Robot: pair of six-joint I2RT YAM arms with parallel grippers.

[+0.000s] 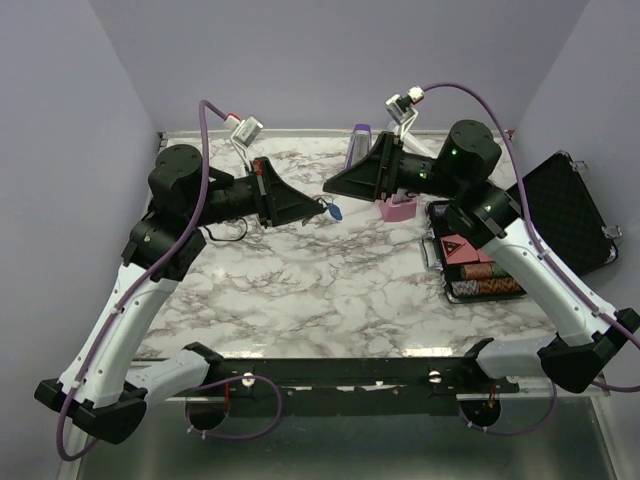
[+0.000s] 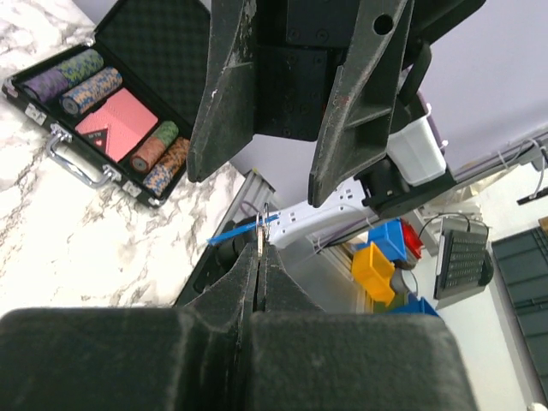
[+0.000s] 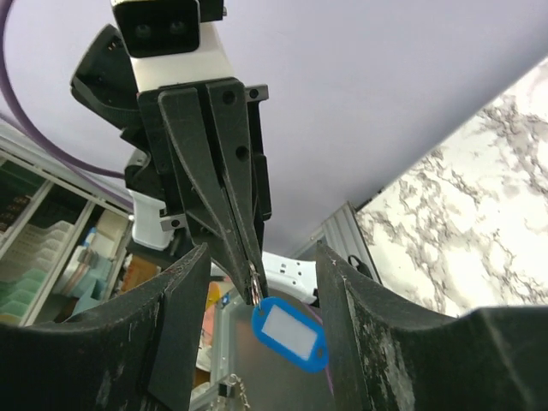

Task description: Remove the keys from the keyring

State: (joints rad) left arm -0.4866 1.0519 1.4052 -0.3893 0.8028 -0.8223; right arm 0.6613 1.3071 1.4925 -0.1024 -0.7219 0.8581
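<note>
My left gripper (image 1: 318, 209) is shut on a small metal keyring (image 2: 262, 224) and holds it above the marble table. The keys piece, a bright-blue oval tag (image 1: 333, 211) with a white label, hangs from the ring. In the right wrist view the tag (image 3: 289, 332) hangs just below the left gripper's tip (image 3: 250, 287). In the left wrist view it shows edge-on (image 2: 229, 233). My right gripper (image 1: 330, 187) is open and faces the left one closely. Its fingers (image 3: 175, 325) stand just short of the ring and tag without touching them.
An open black case (image 1: 480, 265) with poker chips and red cards lies at the right, its lid (image 1: 565, 210) standing open. A pink metronome (image 1: 398, 208) sits under the right arm. A tall container with a purple top (image 1: 360, 140) stands at the back.
</note>
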